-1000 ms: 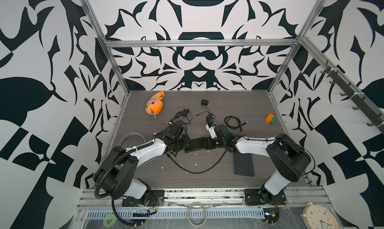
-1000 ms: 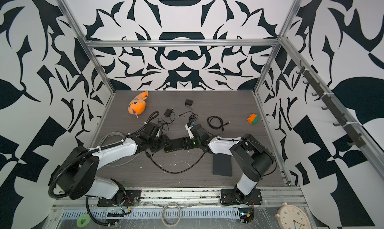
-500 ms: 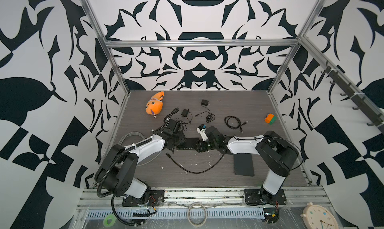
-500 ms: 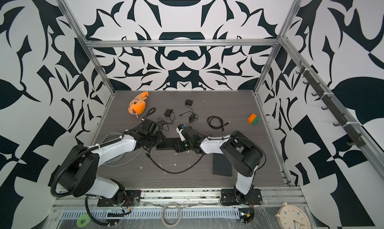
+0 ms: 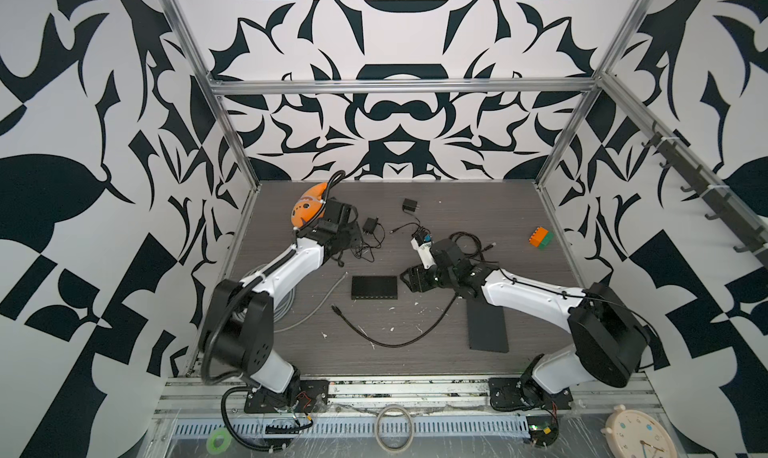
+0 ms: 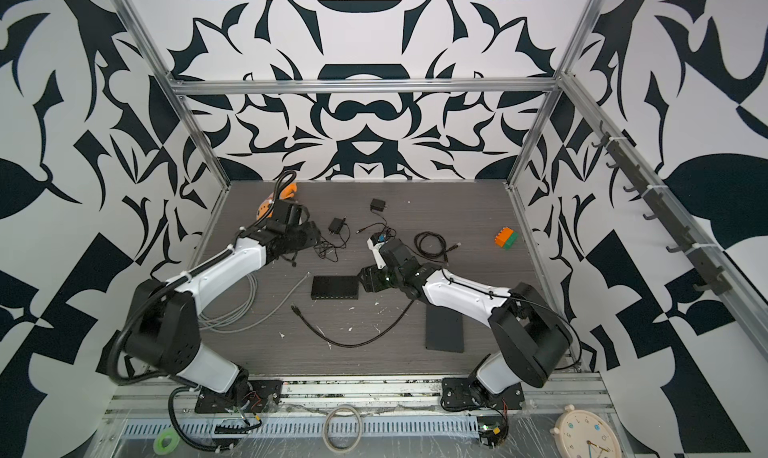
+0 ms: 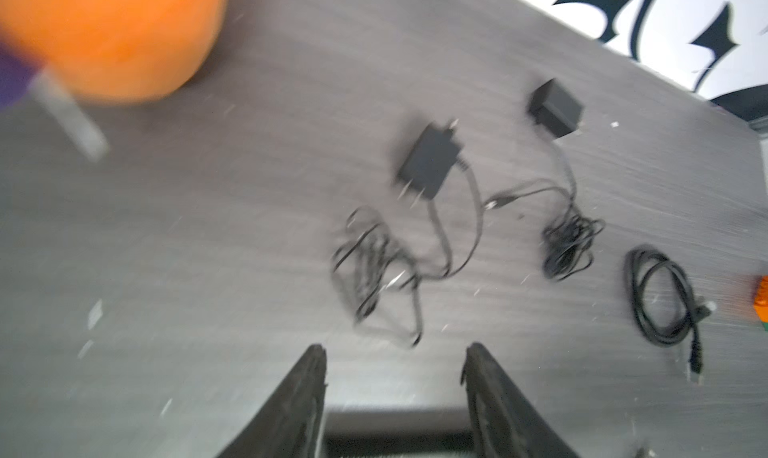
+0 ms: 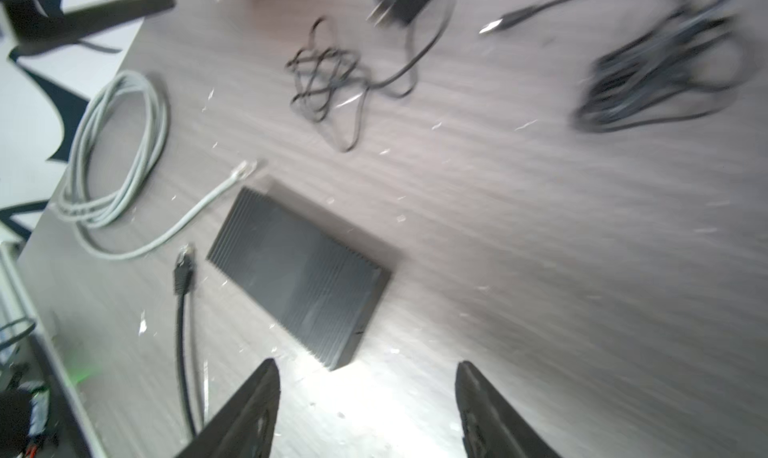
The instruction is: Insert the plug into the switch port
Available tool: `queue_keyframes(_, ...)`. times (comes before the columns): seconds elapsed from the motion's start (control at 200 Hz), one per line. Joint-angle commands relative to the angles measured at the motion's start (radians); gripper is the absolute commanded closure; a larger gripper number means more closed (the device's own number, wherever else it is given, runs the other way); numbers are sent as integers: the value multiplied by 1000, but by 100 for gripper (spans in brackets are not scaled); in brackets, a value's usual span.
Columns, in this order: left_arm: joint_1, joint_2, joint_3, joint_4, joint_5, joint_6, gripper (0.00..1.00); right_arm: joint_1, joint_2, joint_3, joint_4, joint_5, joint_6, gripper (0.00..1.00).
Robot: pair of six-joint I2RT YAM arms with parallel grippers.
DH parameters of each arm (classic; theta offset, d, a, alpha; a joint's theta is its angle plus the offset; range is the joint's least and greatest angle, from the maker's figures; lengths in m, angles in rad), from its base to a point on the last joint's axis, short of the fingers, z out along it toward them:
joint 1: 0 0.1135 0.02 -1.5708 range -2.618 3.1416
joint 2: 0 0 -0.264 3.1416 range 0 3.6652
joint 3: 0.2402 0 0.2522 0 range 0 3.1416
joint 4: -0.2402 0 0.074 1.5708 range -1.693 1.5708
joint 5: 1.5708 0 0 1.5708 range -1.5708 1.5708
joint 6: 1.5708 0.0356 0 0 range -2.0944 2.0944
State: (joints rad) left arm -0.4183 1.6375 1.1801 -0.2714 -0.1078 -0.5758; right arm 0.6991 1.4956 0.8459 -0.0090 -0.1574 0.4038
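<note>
Right wrist view: the right end effector (image 8: 365,377) has its jaws spread wide with nothing between them. Just ahead of them the switch (image 8: 299,273), a flat black ribbed box, lies on the counter (image 8: 540,248). Past the switch's farther short end lies the black plug (image 8: 185,265) on the end of a black cable, close to the box but not touching it. The grey plug (image 8: 247,169), on a grey cable, lies near another corner of the switch, also apart from it. In both top views the switch sits about mid-counter with the right end effector just beside its right end. The black plug is off its near left corner and the grey plug off its far left corner. A row of ports shows faintly along the switch's near edge. In the blurred left wrist view, the left end effector (image 7: 395,373) holds its jaws moderately apart and empty above the counter. A power adapter (image 7: 430,165) and its tangled cord lie ahead of it. In both top views the left end effector is toward the back left, next to the orange toy (image 5: 305,204) and well apart from the switch.
</note>
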Motion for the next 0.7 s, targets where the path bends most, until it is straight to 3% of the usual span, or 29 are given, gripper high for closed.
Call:
queue_keyframes(0.0,-12,180,154,16,61,73,46,-36,1,13,-55,35,-18,30)
queue_keyframes(0.09,-15,331,294,-15,71,78,49,-84,11,-25,-2,15,24,30)
queue_keyframes(0.155,-18,413,375,-35,21,84,49,-120,18,-57,21,-4,63,32)
queue_keyframes(0.23,-21,487,448,-62,-84,96,42,-148,30,-72,46,-31,82,33)
queue_keyframes(0.34,-20,571,538,-109,-130,146,38,-158,49,-49,41,-56,63,33)
queue_keyframes(0.695,-13,630,541,-127,-122,237,37,-170,99,-11,37,-70,38,33)
